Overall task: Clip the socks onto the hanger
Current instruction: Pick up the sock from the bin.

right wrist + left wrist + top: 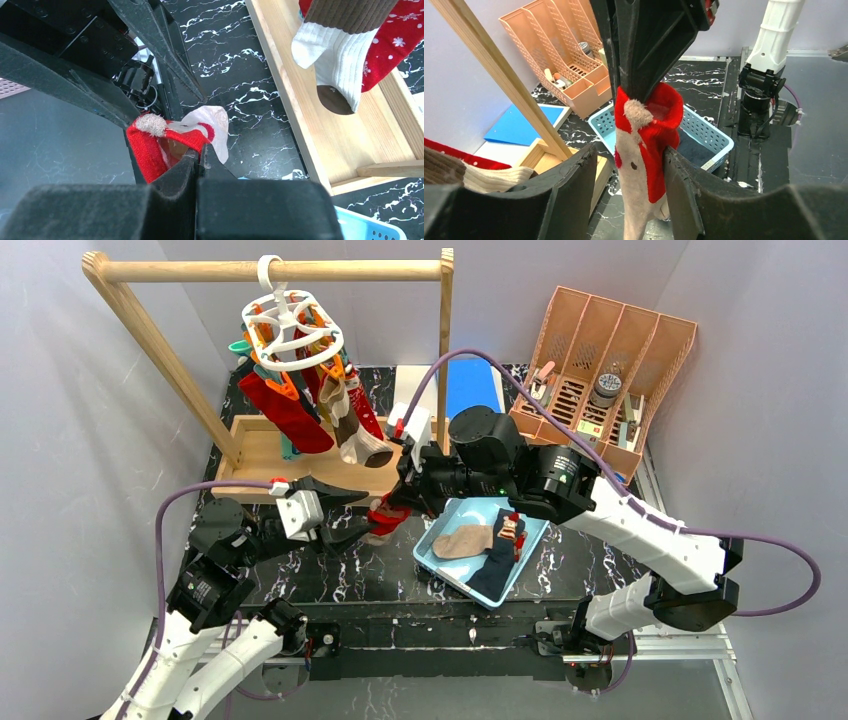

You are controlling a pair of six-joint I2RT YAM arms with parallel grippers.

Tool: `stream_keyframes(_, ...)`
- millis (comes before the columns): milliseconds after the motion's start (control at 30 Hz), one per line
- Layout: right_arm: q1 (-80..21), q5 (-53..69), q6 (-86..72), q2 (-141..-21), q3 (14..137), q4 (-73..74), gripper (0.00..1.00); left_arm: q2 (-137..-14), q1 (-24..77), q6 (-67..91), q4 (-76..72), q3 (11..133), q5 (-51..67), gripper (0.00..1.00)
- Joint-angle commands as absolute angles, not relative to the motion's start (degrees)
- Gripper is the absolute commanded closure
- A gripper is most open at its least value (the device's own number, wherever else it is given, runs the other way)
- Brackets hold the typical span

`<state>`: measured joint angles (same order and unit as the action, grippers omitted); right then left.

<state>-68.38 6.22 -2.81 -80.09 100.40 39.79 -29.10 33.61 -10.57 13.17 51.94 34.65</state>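
A red and beige sock point(644, 150) with a small fuzzy pompom at its cuff is held above the marbled black table point(300, 575), near the middle of the overhead view. Its cuff is pinched by the right gripper point(197, 155), whose fingers are pressed together on the fabric, and the body of the sock is left hanging below. The left gripper point(368, 513) is brought in from 9 o'clock with its fingers apart, one on each side of the sock. In the left wrist view one finger seems to touch the red fabric, while a gap is seen at the other. The white ring hanger point(295, 325) is hooked on the wooden rail point(270, 270) at 11 o'clock of the table. Several socks are already clipped to it, among them a long red sock point(285, 410) and a cream sock with brown cuff and toe point(355, 435); both hang over the wooden base point(255, 455) of the rail. At 5 o'clock of the held sock a light blue basket point(428, 558) is seen, in which a tan sock point(463, 542) and a navy sock point(495, 565) are lying. An orange desk organizer point(600, 350) is set at 2 o'clock.
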Motion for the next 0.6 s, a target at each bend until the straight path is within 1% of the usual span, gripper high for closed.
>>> stream_keyframes(0,-68.5,7.1,-3.0,-80.5,102.7,38.5,0.99,-29.3,33.8,-9.8,10.9,53.6,37.6,0.53)
stream_keyframes(233,-68.5,7.5,-3.0,-81.0,102.7,38.3,0.99,-29.4,33.8,-9.2,9.9,53.3,38.5,0.64)
stream_keyframes(367,-68.5,7.8,-3.2,-81.1,102.8,38.2,0.99,-29.4,33.8,-9.2,10.0,52.6,38.7,0.81)
stream_keyframes(467,-68.5,7.9,-3.3,-81.0,102.9,38.3,0.99,-28.9,33.8,-9.1,9.9,51.9,38.9,0.96)
stream_keyframes(500,-68.5,8.1,-3.4,-81.0,102.9,38.3,0.99,-28.9,33.8,-8.9,10.2,51.7,38.9,1.00)
stream_keyframes(567,-68.5,8.1,-3.5,-81.0,102.9,38.3,0.99,-28.9,33.8,-8.8,10.6,51.6,38.9,1.00)
